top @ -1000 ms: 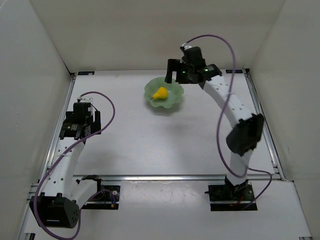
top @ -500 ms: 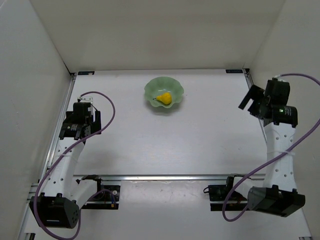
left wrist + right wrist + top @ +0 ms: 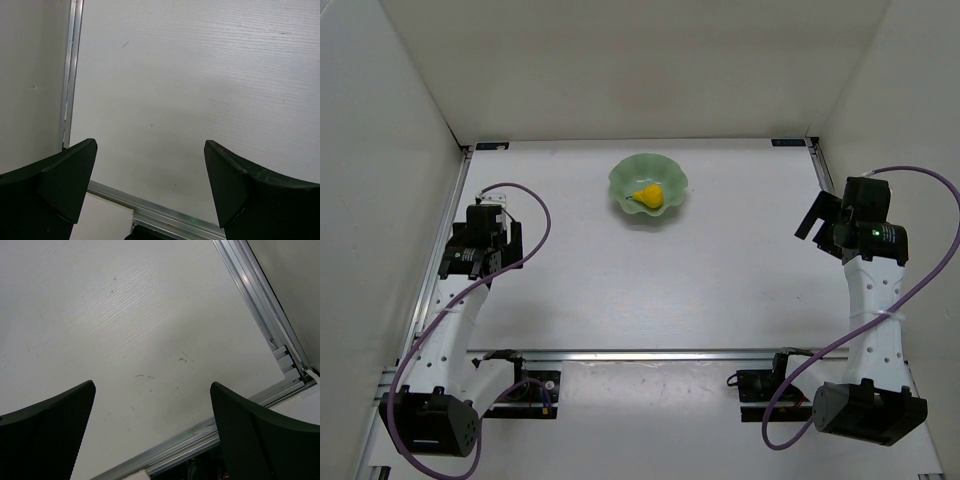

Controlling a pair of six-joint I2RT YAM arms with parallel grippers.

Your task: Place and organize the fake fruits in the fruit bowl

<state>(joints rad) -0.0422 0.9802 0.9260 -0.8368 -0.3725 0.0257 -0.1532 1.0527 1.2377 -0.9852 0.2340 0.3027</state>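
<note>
The small yellow pear (image 3: pixel 648 196) lies inside the mint-green scalloped bowl (image 3: pixel 623 176) at the back middle of the table. My right gripper (image 3: pixel 820 220) is open and empty, far right of the bowl near the right rail. In the right wrist view (image 3: pixel 152 387) only bare table shows between its fingers. My left gripper (image 3: pixel 468 262) is open and empty at the left side, well away from the bowl. The left wrist view (image 3: pixel 150 150) also shows only bare table. Neither wrist view shows the pear or the bowl.
White walls enclose the table on the left, back and right. Aluminium rails run along the left edge (image 3: pixel 450 230), the right edge (image 3: pixel 840 230) and the front (image 3: pixel 660 355). Purple cables loop over both arms.
My right arm has pulled back from beside the bowl to the right side of the table and lowered. The pear stays in the bowl. The left arm has not moved.
</note>
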